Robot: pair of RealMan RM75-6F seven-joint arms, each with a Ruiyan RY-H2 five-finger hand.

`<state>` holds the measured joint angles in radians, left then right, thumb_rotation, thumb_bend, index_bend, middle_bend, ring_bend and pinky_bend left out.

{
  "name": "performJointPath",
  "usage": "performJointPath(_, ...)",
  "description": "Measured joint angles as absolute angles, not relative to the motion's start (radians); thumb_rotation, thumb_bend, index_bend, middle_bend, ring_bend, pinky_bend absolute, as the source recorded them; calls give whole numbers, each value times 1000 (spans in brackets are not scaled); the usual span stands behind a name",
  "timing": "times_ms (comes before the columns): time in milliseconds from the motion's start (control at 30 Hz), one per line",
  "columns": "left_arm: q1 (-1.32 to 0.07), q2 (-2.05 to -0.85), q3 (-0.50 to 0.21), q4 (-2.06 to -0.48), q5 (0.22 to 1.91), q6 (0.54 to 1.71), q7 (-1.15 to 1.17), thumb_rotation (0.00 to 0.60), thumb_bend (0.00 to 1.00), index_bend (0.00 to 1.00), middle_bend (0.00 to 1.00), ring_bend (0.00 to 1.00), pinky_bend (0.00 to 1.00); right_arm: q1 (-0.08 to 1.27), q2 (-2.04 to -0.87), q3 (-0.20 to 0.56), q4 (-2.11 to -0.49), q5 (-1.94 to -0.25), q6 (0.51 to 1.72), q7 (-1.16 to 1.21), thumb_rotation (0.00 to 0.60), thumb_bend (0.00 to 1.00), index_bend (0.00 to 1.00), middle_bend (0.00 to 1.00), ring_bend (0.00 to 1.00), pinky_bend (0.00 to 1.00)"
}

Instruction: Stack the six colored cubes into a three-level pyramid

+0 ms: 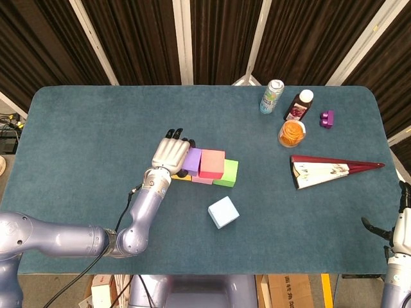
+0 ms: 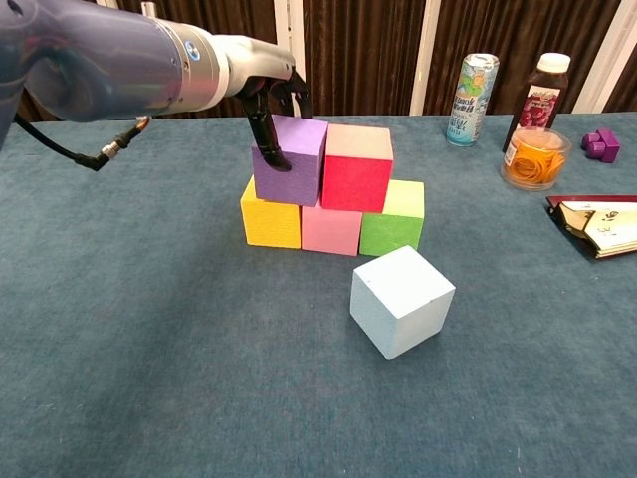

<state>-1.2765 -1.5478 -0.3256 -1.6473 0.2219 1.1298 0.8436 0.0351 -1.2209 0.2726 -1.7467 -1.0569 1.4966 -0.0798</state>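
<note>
Yellow, pink and green cubes form a bottom row. On top stand a purple cube and a red cube, touching each other. My left hand grips the purple cube from its left side and back, with the dark thumb on its front face and fingers behind. In the head view the left hand covers the left end of the stack, beside the purple cube. A light blue cube lies loose, turned at an angle, in front of the stack. My right hand hangs at the lower right edge, holding nothing.
At the back right stand a can, a dark bottle, a cup of orange rings and a small purple piece. A folded fan lies on the right.
</note>
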Motion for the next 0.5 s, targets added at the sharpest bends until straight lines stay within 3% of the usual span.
performJointPath(500,-1276,-1540,-322,-1646,208,1118,856,600,260,204,182,0,0,37,-1221,270,-1747,-1055,1493,-87,600,94,47,81,81,0)
